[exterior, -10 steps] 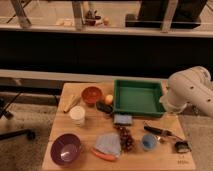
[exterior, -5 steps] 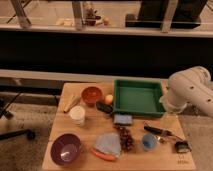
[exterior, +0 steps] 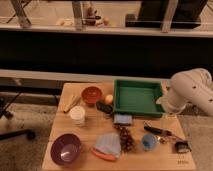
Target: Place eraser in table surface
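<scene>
One eraser [exterior: 104,107] lies on the worktop [exterior: 95,128], at 4 o'clock from the orange bowl [exterior: 91,94]. The end effector [exterior: 169,111] is apparently at 3 o'clock of the green tray [exterior: 140,113]; its opening cannot be told. Risk: a reach across could clip the tray.

Table surface [exterior: 92,131] grained matt wood; eraser [exterior: 104,107] matt, perhaps rubber; tool [exterior: 168,111] right of tray [exterior: 137,82].

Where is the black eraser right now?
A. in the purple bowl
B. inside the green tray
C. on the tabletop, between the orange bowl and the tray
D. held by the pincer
C: the eraser lies on the table, just left of the tray; the pincer is hidden behind the arm at the table's right edge.
</scene>
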`<state>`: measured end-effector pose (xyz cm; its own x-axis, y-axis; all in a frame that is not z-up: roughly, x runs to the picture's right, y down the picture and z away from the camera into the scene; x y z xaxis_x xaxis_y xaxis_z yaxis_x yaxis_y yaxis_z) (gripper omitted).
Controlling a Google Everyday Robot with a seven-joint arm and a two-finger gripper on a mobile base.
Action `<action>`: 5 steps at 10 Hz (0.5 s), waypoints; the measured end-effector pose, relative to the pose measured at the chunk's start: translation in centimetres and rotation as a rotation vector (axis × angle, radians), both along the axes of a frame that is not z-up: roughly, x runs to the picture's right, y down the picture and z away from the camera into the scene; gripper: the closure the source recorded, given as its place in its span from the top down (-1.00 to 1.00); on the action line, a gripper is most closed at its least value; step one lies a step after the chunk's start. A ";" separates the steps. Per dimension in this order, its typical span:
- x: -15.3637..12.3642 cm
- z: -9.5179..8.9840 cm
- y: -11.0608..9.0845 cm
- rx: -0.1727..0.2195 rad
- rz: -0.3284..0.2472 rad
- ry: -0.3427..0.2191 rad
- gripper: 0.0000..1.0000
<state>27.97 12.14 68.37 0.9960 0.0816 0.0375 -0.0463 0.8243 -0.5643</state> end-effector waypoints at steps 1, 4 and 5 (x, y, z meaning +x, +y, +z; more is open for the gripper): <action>-0.3 -0.2 0.2 -0.004 0.010 -0.021 0.60; -2.3 -1.5 0.8 -0.014 0.036 -0.095 0.60; -3.2 -1.9 0.9 -0.009 0.038 -0.117 0.60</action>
<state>24.80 13.01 66.51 0.9810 0.1199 0.1525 -0.0106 0.8182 -0.5749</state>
